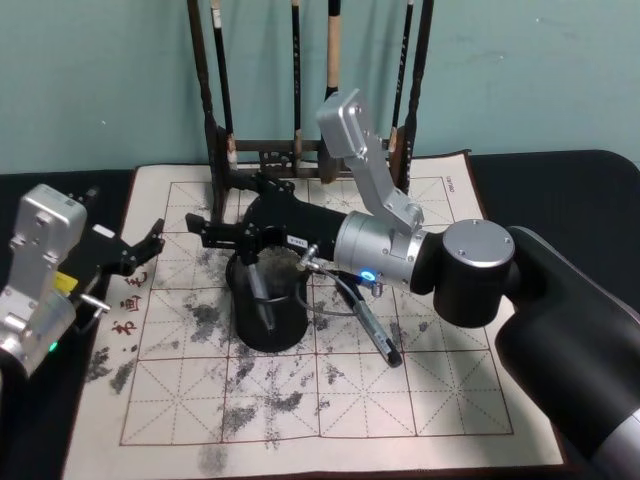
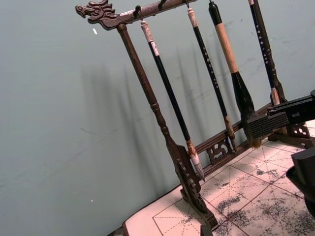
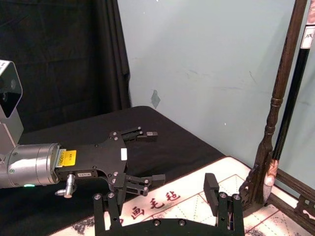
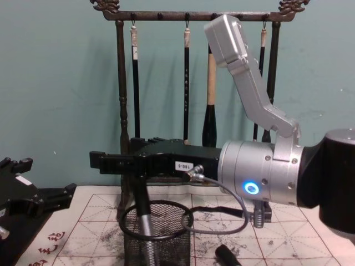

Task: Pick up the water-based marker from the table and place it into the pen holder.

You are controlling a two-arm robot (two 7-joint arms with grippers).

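Hovering over marker (image 4: 145, 223) in pen holder (image 4: 169, 244), right end effector (image 1: 208, 232)

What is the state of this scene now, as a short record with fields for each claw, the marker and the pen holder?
Right claw: open, above the pen holder
Left claw: open, holds nothing, over the mat's left edge
Marker: inside the pen holder, leaning
Pen holder: upright on the mat
Brush rack: behind the pen holder
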